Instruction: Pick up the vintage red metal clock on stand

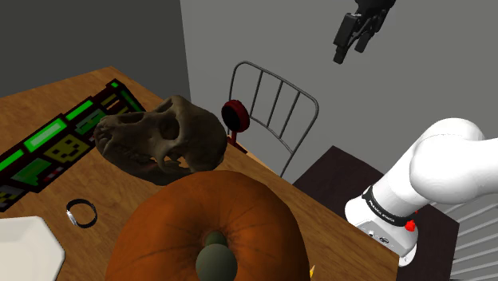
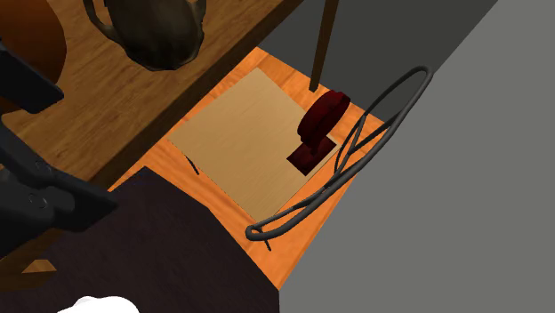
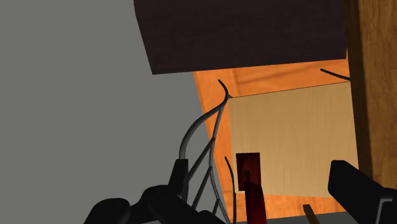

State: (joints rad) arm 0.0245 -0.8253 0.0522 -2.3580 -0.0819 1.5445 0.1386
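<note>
Beside the table, a red clock is standing on the chair seat near its wire back — rigid, likely light, best pinched across the thin rim; upper right, the gripper is hovering, fingers apart.

Dark red round clock on a stand, upright, on the pale seat of a wire-backed chair

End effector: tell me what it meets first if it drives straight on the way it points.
Most likely the red clock, standing on the chair seat right in line with the open end effector; how far off is unclear.
</note>
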